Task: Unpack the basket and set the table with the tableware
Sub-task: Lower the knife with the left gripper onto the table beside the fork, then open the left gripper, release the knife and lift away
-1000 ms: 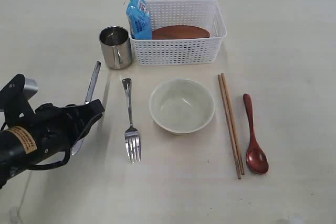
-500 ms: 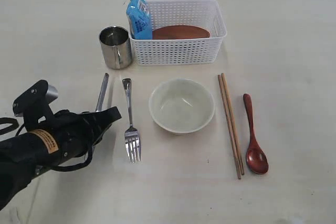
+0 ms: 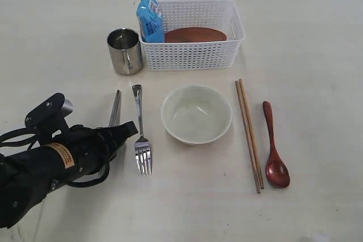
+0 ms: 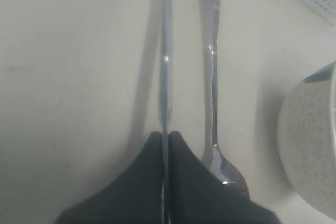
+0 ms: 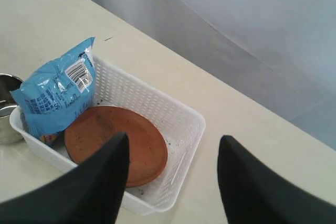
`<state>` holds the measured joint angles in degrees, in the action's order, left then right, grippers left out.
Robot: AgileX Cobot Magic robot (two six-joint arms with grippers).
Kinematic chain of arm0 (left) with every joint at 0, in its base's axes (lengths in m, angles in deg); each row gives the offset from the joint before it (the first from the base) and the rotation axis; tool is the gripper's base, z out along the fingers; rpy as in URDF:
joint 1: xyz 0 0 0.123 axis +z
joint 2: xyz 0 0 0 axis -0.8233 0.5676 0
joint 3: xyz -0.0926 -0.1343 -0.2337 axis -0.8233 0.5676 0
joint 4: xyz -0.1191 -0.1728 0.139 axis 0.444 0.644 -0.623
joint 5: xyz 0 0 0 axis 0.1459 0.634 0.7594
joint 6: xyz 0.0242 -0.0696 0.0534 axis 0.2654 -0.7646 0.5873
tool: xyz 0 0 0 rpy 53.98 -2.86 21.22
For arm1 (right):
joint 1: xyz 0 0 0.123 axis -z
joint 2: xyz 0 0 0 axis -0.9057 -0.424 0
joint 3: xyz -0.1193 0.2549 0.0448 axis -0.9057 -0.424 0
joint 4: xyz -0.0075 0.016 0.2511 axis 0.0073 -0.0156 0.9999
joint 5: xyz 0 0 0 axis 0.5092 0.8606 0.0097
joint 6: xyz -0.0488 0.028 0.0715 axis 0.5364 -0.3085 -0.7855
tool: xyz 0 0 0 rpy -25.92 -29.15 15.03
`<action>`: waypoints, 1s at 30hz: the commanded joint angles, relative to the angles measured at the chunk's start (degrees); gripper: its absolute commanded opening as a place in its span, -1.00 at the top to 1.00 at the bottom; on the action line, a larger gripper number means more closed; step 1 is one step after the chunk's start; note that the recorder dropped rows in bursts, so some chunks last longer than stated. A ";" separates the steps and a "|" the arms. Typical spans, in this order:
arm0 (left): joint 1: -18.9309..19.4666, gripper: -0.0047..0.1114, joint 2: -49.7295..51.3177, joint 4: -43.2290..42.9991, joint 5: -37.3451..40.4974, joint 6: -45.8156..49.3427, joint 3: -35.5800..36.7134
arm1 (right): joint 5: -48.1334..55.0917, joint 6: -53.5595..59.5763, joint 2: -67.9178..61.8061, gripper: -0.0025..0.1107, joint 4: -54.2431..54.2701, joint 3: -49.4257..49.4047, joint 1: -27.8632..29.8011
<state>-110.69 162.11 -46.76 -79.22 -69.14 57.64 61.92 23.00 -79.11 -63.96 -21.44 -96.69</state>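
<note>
**While the left hand [image 3: 131,127] clamps the knife [image 3: 115,109], the right hand [image 5: 173,145] hangs wide over the basket [image 3: 193,55]**

Since the bowl [image 3: 196,113] sits pretty much dead centre on the surface [image 3: 317,83], I'll place everything off it. Well to the bowl's left, the left hand is pinched tight on the knife, with the thin steel caught between its fingertips [image 4: 152,145]. The knife runs away from that hand, parallel to the fork [image 3: 140,134], which lies flat just left of the bowl. Knife and fork are close but not touching. Can't tell whether the knife is actually down on the surface or just off it.

Behind the bowl and to its left stands the steel mug [image 3: 125,51], upright. Straight behind the bowl is the white basket, with the brown plate [image 3: 195,34] lying in it and a blue snack packet [image 3: 150,18] standing at its left end. Right of the bowl come the chopsticks [image 3: 248,134], side by side, then the red-brown spoon [image 3: 272,145] a bit further right. The right hand hangs above the basket, jaws wide apart, holding nothing.
</note>
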 commanded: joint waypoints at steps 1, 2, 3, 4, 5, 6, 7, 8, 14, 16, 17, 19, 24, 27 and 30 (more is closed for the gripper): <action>-0.43 0.92 0.12 -0.25 0.90 0.26 -0.12 | -0.10 -0.15 0.44 0.09 0.12 0.04 0.29; -0.43 0.92 0.12 -0.25 0.90 0.26 -0.12 | -0.10 -0.15 0.44 0.09 0.12 0.04 0.29; -0.43 0.92 0.12 -0.25 0.90 0.26 -0.12 | -0.10 -0.15 0.44 0.09 0.12 0.04 0.29; -0.43 0.92 0.12 -0.25 0.90 0.26 -0.12 | -0.10 -0.15 0.44 0.09 0.12 0.04 0.29; -0.43 0.92 0.12 -0.25 0.90 0.26 -0.12 | -0.10 -0.15 0.44 0.09 0.12 0.04 0.29; -0.43 0.92 0.12 -0.25 0.90 0.26 -0.12 | -0.10 -0.15 0.44 0.09 0.12 0.04 0.29; -0.43 0.92 0.12 -0.25 0.89 0.71 -0.12 | -0.10 -0.15 0.44 0.09 0.12 0.04 0.29; -0.43 0.91 0.12 -0.25 0.89 0.86 -0.12 | -0.10 -0.15 0.44 0.09 0.12 0.04 0.29; -0.43 0.91 0.12 -0.49 2.32 1.11 -0.12 | -0.10 -0.15 0.44 0.09 0.12 0.04 0.29; -0.43 0.91 0.12 -0.49 2.99 1.11 -0.12 | -0.10 -0.15 0.44 0.09 0.12 0.04 0.29; -0.43 0.91 0.12 -0.49 3.50 1.25 -0.12 | -0.10 -0.15 0.44 0.09 0.12 0.04 0.29; -0.43 0.91 0.12 -0.49 3.75 1.25 -0.12 | -0.10 -0.15 0.44 0.09 0.12 0.04 0.29; -0.43 0.91 0.12 -0.03 3.75 2.27 -0.12 | -0.10 -0.15 0.44 0.09 0.12 0.04 0.29; -0.43 0.91 0.12 -0.03 3.96 2.72 -0.12 | -0.24 -0.15 0.44 0.09 0.12 0.04 0.29; -0.43 0.86 0.12 -0.14 5.14 3.26 -0.12 | -0.24 -0.15 0.44 0.09 0.12 0.04 0.29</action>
<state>-110.69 162.11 -47.09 -76.88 -66.79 57.55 61.92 22.89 -79.11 -63.85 -21.44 -96.69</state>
